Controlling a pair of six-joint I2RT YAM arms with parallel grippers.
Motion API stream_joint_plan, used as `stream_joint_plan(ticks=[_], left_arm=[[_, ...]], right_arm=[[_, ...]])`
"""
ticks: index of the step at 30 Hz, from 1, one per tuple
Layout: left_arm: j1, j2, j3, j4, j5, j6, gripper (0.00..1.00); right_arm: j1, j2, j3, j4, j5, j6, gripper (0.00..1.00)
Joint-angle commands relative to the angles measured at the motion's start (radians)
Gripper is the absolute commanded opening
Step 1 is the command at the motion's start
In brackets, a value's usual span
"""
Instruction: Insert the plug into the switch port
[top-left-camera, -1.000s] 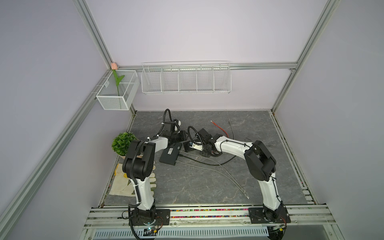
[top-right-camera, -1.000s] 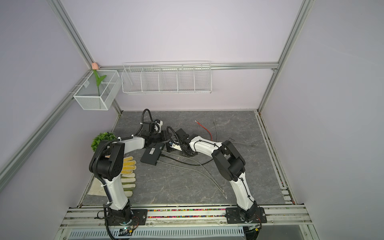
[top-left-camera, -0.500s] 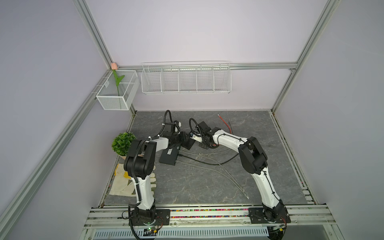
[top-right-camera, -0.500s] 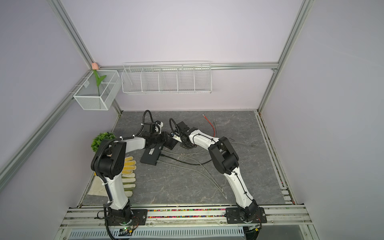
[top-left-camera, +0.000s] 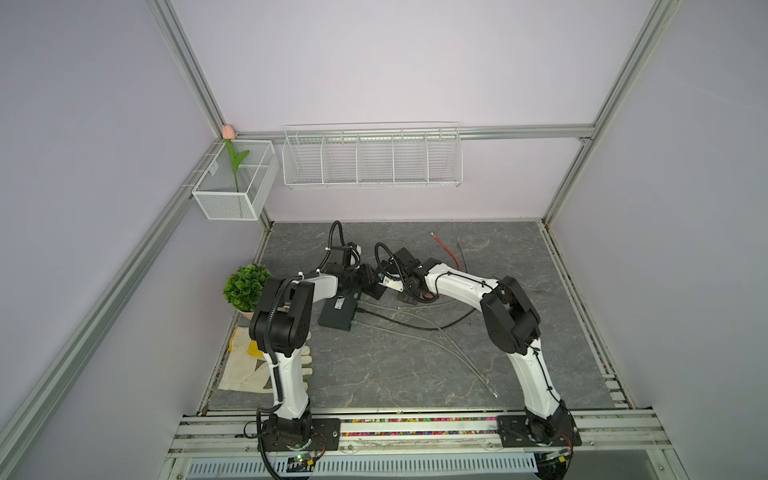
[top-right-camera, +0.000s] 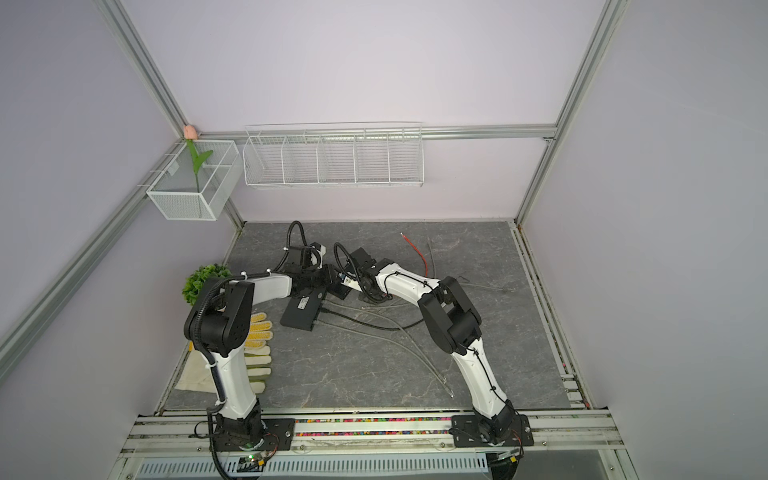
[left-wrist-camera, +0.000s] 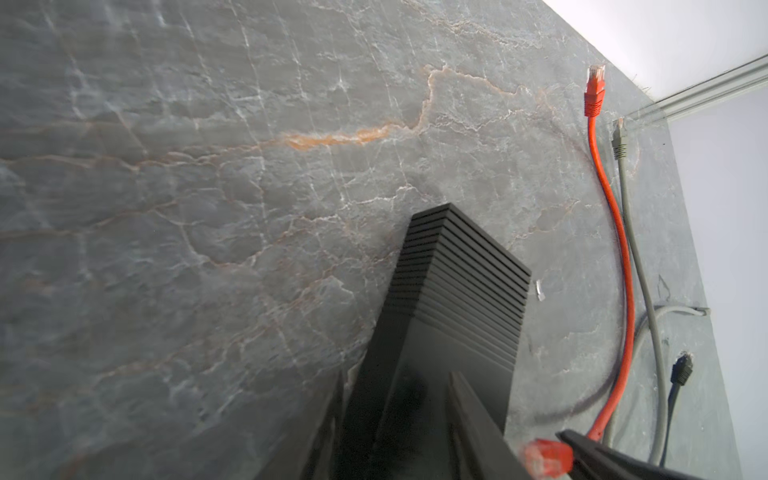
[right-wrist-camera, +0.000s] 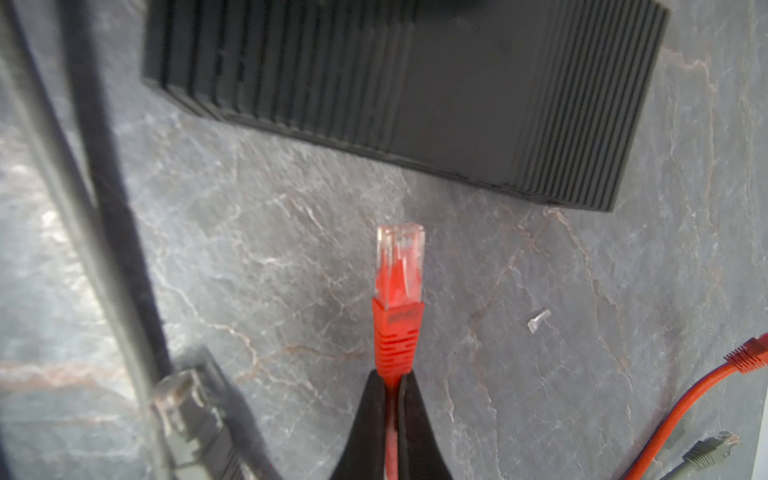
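A white mesh box (top-left-camera: 226, 204) hangs on the left wall by the back corner. A single artificial tulip (top-left-camera: 237, 160) stands in it, its pink bud above the rim. A white wire rack (top-left-camera: 372, 166) hangs on the back wall, split by dividers into five compartments. A potted plant (top-left-camera: 247, 286) stands at the left edge of the desk (top-left-camera: 395, 365), and pale gloves (top-right-camera: 257, 345) lie toward its front-left corner.

The right hand (right-wrist-camera: 391, 380) is pinched together on the tail of the red boot of the plug (right-wrist-camera: 399, 282). The plug is held above the desk, its clear tip aimed at a ribbed black box (right-wrist-camera: 457, 91) and apart from it. The left hand (left-wrist-camera: 399, 376) is clamped on that box, with its fingers (left-wrist-camera: 469, 415) on either side. The box sits in the back half of the desk, left of the middle. Just beside it lies a flat black box (top-left-camera: 337, 314) with two cables in the side that faces the right edge. I cannot tell which of the two boxes is the switch.

Compared with a second ago, the containers and the flat black box are unchanged, and the left arm has shifted slightly to the right. The right arm's elbow was nearer the right edge then, and half a second ago it had swung toward the back-left. It now lies between those two poses. The red cable's loose end (top-left-camera: 432, 235), near the back edge, has shifted with the arm.
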Motion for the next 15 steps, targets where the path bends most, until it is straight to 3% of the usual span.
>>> stream_joint_plan(ticks=[1,15], left_arm=[[-0.015,0.021,0.017,-0.015,-0.006,0.006,0.42],[-0.052,0.011,-0.062,0.078,0.009,-0.058,0.42]], right_arm=[[0.007,-0.007,0.019,-0.029,-0.011,-0.016,0.07],[0.015,-0.012,0.019,-0.059,-0.008,-0.022,0.07]])
